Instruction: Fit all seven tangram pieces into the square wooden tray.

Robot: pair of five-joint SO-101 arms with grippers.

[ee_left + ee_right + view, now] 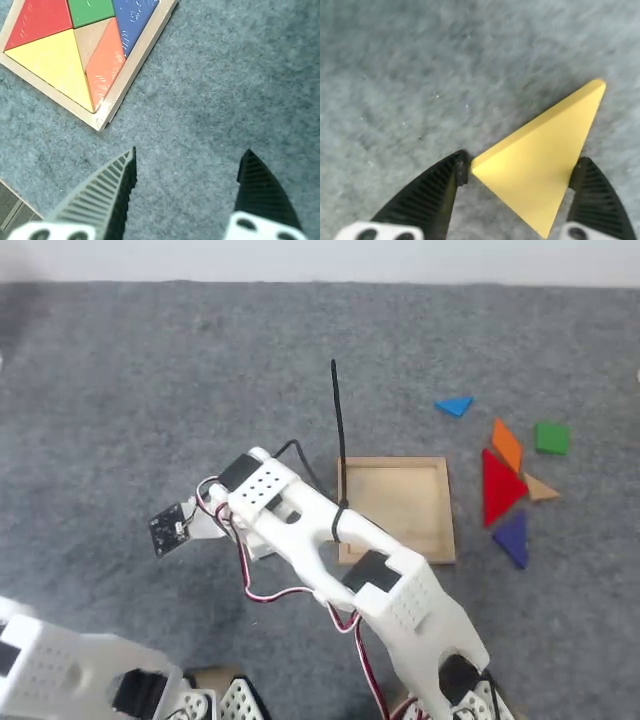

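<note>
So, I see a grey fuzzy table (150, 370) with a pale wall (400, 258) along its far edge. In the middle of the high view sits the square wooden tray (400, 505), and it is bare inside.

Right of it, six pieces lie loose on the table. A small blue triangle (455, 406) is the farthest. Nearer come an orange piece (507, 445) and a green square (551, 437). Then there is a big red triangle (498, 487) with a small tan triangle (540, 488) just beside it. A dark blue triangle (513, 537) is the nearest.

My right arm (300, 525) lies across the near left corner of the tray and ends over the table left of it. The right pincer (520, 167) is spread wide around the yellow triangle (540, 150). Both fingers touch its sides, but it has no hold of it yet. I cannot tell if the triangle is off the table.

My left arm (60, 670) is at the near left corner. The left pincer (191, 152) is wide open over the grey table and holds nothing. Close by it lies a second wooden tray (121, 75). In it a red part (37, 20), green part (90, 10), blue part (132, 20), yellow part (55, 65), tan part (92, 42) and orange part (107, 70) sit edge to edge.
</note>
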